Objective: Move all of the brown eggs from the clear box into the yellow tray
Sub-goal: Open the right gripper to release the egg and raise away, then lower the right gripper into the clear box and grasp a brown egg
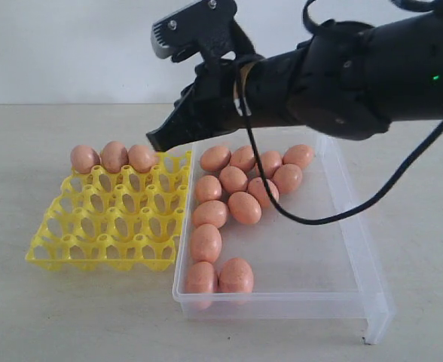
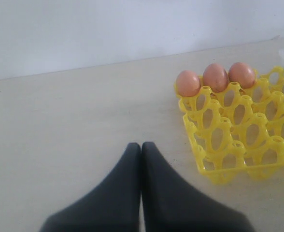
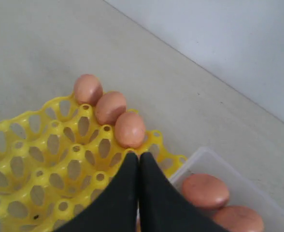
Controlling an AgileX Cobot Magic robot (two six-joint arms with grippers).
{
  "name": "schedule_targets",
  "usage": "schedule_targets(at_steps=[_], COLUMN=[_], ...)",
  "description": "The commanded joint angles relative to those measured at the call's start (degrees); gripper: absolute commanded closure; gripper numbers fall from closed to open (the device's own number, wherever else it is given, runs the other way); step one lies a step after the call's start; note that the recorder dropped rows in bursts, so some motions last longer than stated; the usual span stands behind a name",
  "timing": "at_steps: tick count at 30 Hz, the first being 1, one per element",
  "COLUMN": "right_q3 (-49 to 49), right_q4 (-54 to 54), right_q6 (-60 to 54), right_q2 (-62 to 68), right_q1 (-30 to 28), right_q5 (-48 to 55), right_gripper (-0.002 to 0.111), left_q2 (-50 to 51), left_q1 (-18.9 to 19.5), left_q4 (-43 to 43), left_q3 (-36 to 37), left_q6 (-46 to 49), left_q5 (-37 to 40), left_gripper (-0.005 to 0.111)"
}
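Three brown eggs (image 1: 114, 157) stand in the back row of the yellow tray (image 1: 108, 219); they also show in the left wrist view (image 2: 215, 77) and the right wrist view (image 3: 110, 107). Several more brown eggs (image 1: 233, 181) lie in the clear box (image 1: 304, 249) to the tray's right. My right gripper (image 1: 156, 141) is shut and empty, hanging above the tray's back right corner, just by the third egg (image 3: 130, 129). My left gripper (image 2: 141, 145) is shut and empty over bare table, left of the tray (image 2: 238, 130); it does not show in the exterior view.
The right arm (image 1: 342, 68) and its black cable (image 1: 312, 219) reach over the box from the right. The table (image 1: 25, 151) is pale beige, with a white wall behind. The box's flange (image 1: 376, 317) sticks out at its front right.
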Motion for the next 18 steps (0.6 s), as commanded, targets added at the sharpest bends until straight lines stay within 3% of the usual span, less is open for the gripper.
schedule_targets(at_steps=[1, 7, 14, 18], right_q3=[0.3, 0.3, -0.6, -4.5], right_q4=[0.5, 0.5, 1.2, 12.3], right_q6=[0.0, 1.5, 0.1, -6.4], right_q2=[-6.5, -9.9, -4.8, -1.8], right_q1=[-2.8, -5.3, -5.3, -6.6], right_q5=[5.9, 19.1, 31.3, 33.4], right_gripper=[0.108, 0.108, 0.108, 0.108], left_q2=[-0.1, -0.1, -0.1, -0.1], left_q1=[0.1, 0.1, 0.1, 0.1], left_q4=[-0.1, -0.1, -0.1, -0.1], left_q3=[0.2, 0.2, 0.2, 0.2], left_q6=[-0.7, -0.7, -0.7, -0.7], left_q5=[-0.8, -0.8, -0.8, -0.8], left_gripper=[0.111, 0.111, 0.111, 0.111])
